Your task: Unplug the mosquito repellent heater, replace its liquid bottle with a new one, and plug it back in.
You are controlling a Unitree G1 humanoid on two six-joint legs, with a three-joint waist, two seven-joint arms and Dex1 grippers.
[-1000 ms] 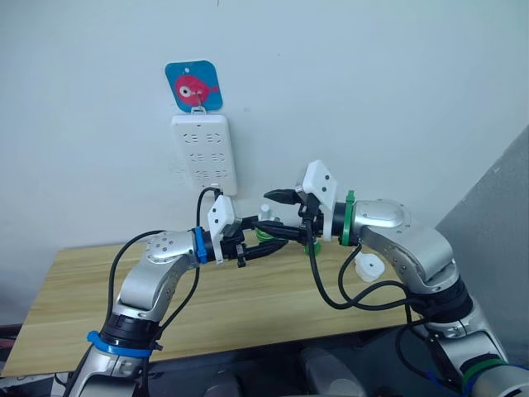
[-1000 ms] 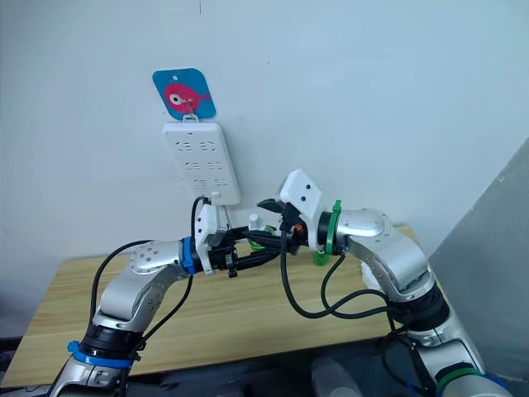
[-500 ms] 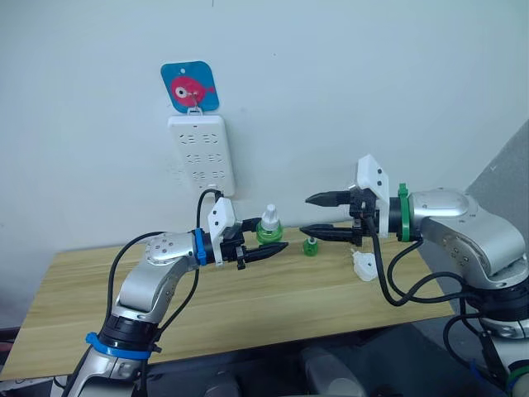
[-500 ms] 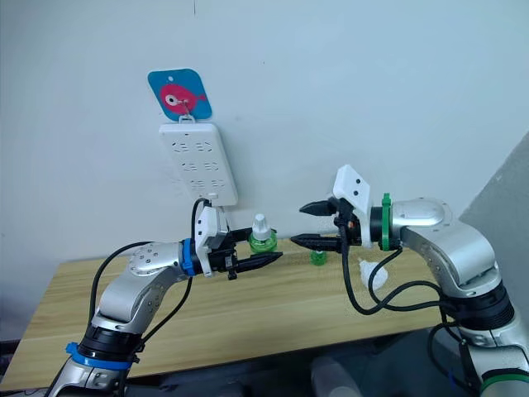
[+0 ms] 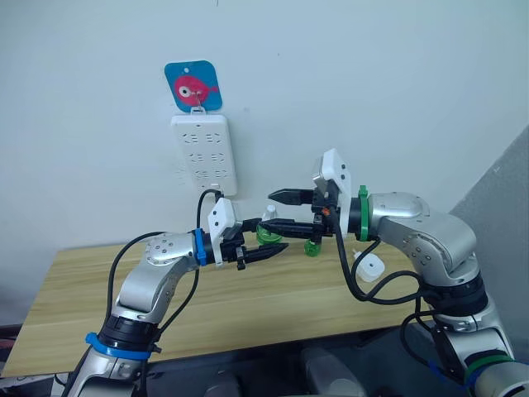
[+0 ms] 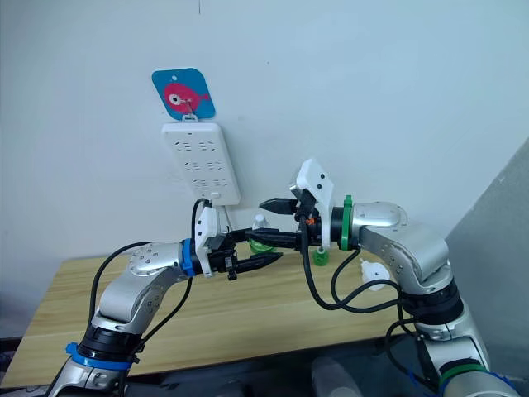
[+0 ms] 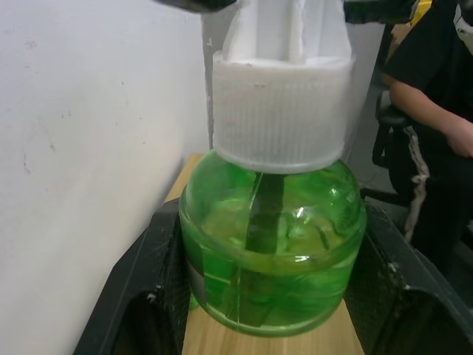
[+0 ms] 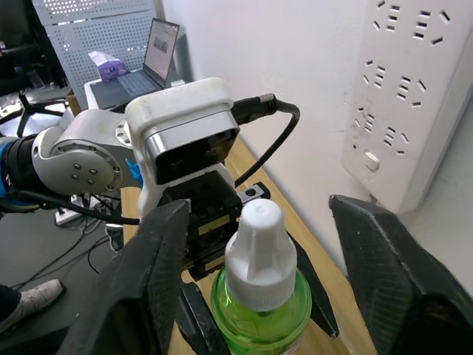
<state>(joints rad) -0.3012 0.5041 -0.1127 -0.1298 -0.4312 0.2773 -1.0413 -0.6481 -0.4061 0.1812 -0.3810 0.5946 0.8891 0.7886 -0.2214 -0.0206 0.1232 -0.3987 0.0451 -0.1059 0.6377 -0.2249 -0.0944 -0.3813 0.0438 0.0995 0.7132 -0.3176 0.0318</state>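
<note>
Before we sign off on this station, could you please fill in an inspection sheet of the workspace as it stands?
Surface: light wooden table, against a white wall.
Job's things: green liquid bottle with a ribbed white cap; rounded white plastic heater lying unplugged on the table; white multi-socket power strip on the wall.
Clutter: small green item, too small to identify.
Grippers: left gripper shut on the bottle's body; right gripper open, fingers either side of the cap.
Cables: black cables loop from both wrists.
Surroundings: blue card with a pink fish; seated person; open laptop.
</note>
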